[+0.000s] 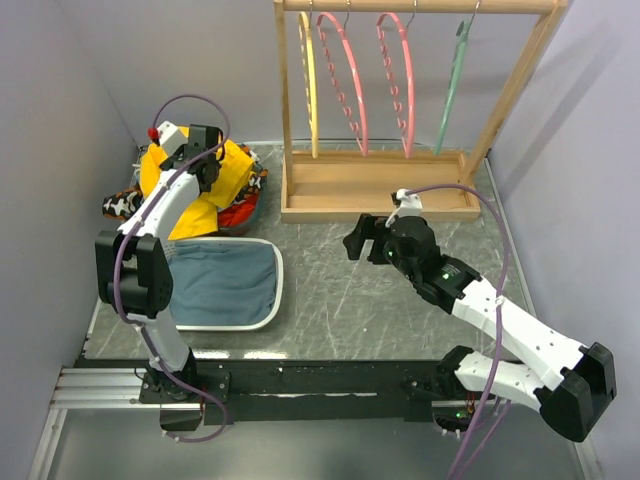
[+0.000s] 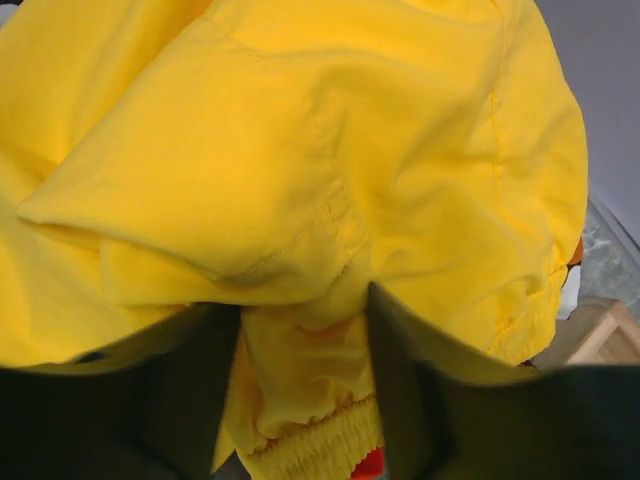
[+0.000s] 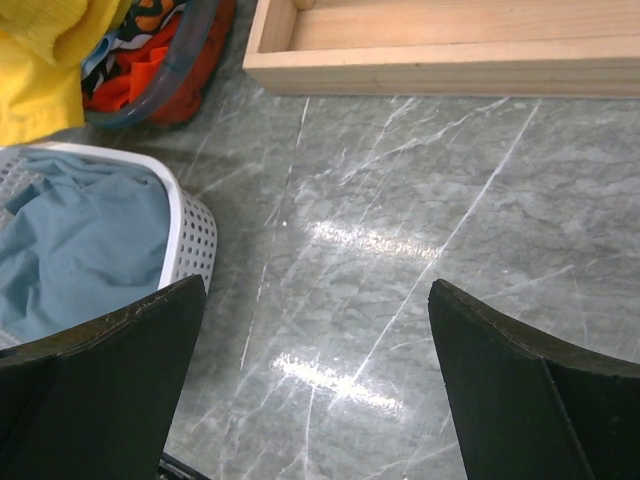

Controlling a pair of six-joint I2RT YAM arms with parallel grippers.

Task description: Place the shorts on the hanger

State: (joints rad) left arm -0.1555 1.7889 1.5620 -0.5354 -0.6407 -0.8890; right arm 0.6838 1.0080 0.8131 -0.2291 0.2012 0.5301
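We see the yellow shorts point(image 1: 238, 168) heaped at the far left of the tabletop point(image 1: 340, 300). They lie on a pile of patterned red, orange and black clothes point(image 1: 243, 208) in a dark-rimmed tub. The left arm reaches out over that heap, and the left gripper point(image 2: 305, 385) is down in the fabric. In the left wrist view its two dark fingers point(image 2: 190, 395) stand apart, one on each side of a hanging fold of the shorts. The gathered waistband point(image 2: 315, 445) shows low in the gap. The cloth fills the space between the fingers and touches both, yet we cannot tell whether the pincer presses it or only straddles it.

The teal hanger point(image 1: 455, 85) hangs by its hook from the top bar of the wooden rack point(image 1: 380, 211) at the far side, rightmost of four. To its left hang two pink hangers point(image 1: 345, 90) and, leftmost, a yellow hanger point(image 1: 308, 85). The shorts and the teal hanger are well apart.

The right gripper point(image 3: 315, 375) hovers above the grey marbled tabletop, just on the near side of the rack's base, its fingers spread wide. To its left, on the near side of the shorts, sits a white perforated basket point(image 1: 278, 290) holding a dusty blue garment point(image 1: 225, 280).
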